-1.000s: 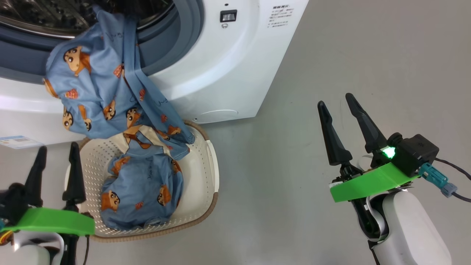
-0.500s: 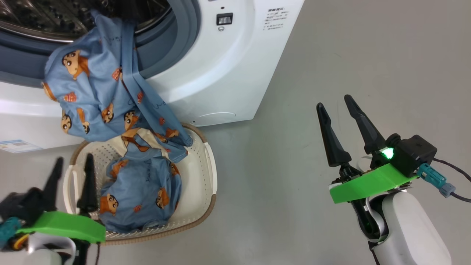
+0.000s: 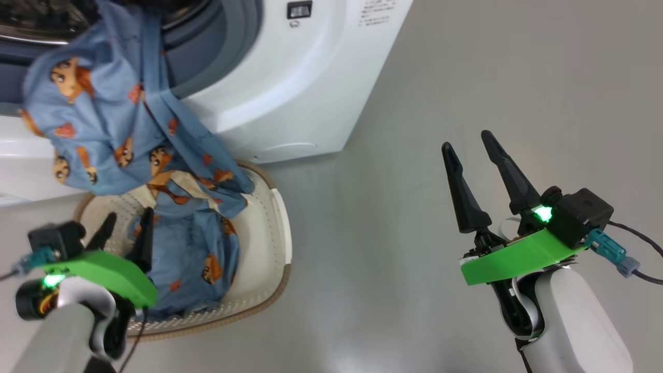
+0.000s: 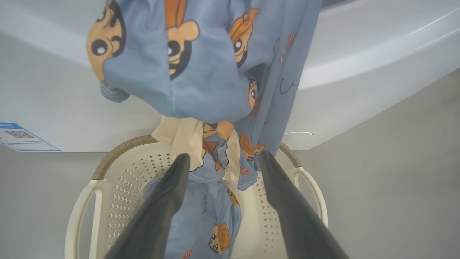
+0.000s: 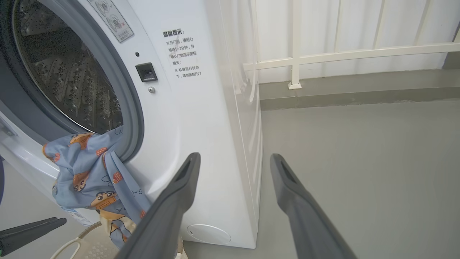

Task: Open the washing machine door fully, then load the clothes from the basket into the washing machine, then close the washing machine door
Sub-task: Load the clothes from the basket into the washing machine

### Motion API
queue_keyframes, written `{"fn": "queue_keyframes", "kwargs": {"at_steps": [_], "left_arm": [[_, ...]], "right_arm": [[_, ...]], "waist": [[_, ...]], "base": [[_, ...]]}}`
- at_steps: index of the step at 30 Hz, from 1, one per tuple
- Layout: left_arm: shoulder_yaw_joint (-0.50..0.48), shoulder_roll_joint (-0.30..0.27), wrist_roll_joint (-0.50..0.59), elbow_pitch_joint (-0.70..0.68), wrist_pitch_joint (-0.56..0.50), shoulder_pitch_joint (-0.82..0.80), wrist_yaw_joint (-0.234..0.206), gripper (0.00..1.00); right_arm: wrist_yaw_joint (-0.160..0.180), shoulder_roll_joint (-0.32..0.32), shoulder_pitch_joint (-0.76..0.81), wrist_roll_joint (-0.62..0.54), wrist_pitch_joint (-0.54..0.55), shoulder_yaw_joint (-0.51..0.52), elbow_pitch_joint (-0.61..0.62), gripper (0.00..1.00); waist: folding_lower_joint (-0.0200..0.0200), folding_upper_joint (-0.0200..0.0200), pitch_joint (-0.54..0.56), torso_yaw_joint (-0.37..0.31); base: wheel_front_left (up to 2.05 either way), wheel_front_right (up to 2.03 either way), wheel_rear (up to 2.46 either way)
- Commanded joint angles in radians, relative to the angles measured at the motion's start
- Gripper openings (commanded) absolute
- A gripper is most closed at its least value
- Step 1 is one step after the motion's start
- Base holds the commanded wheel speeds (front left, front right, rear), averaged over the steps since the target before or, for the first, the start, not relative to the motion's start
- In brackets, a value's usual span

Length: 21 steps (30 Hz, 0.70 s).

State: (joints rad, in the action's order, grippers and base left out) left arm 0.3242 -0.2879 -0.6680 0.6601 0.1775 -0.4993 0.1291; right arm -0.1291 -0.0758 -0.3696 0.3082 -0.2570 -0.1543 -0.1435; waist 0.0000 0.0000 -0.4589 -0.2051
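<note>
Left gripper point(image 3: 129, 213) open above the basket point(image 3: 282, 228), poised to grab the clothes point(image 3: 191, 254); right gripper point(image 3: 466, 140) open too, held clear; some drape from the washing machine point(image 3: 290, 88).

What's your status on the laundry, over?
Left gripper, right gripper: jaws open, empty. Clothes hang from washing machine into basket. Left gripper over basket.

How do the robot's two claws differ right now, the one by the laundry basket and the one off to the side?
The left gripper hangs over the basket, fingers aimed down at the clothes in it; the right gripper is over the floor, to the side of the washing machine. In the head view the left gripper's fingers look foreshortened, the right gripper's show at full length. Both stand open and hold nothing.
</note>
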Motion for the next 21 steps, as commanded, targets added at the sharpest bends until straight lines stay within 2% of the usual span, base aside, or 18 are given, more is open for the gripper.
{"fn": "queue_keyframes", "kwargs": {"at_steps": [1, 9, 15, 21], "left_arm": [[-0.014, -0.042, -0.028, 0.019, 0.012, -0.047, 0.001, 1.00], [0.075, -0.082, -0.088, 0.149, 0.055, -0.183, 0.001, 1.00], [0.139, -0.099, -0.133, 0.196, 0.075, -0.267, 0.001, 1.00], [0.111, -0.116, -0.154, 0.245, 0.083, -0.353, 0.001, 1.00]], "right_arm": [[-0.002, 0.008, -0.004, -0.003, -0.005, -0.023, 0.029, 1.00], [-0.002, 0.020, -0.013, -0.005, -0.005, -0.016, 0.047, 1.00], [-0.002, 0.024, -0.022, -0.003, -0.005, -0.012, 0.052, 1.00], [-0.002, 0.025, -0.030, 0.002, -0.005, -0.014, 0.059, 1.00]], "waist": [[0.0000, 0.0000, -0.033, -0.028], [0.0000, 0.0000, -0.092, -0.068], [0.0000, 0.0000, -0.123, -0.081], [0.0000, 0.0000, -0.145, -0.084]], "base": [[0.00, 0.00, 0.00], [0.00, 0.00, 0.00], [0.00, 0.00, 0.00], [0.00, 0.00, 0.00]]}}
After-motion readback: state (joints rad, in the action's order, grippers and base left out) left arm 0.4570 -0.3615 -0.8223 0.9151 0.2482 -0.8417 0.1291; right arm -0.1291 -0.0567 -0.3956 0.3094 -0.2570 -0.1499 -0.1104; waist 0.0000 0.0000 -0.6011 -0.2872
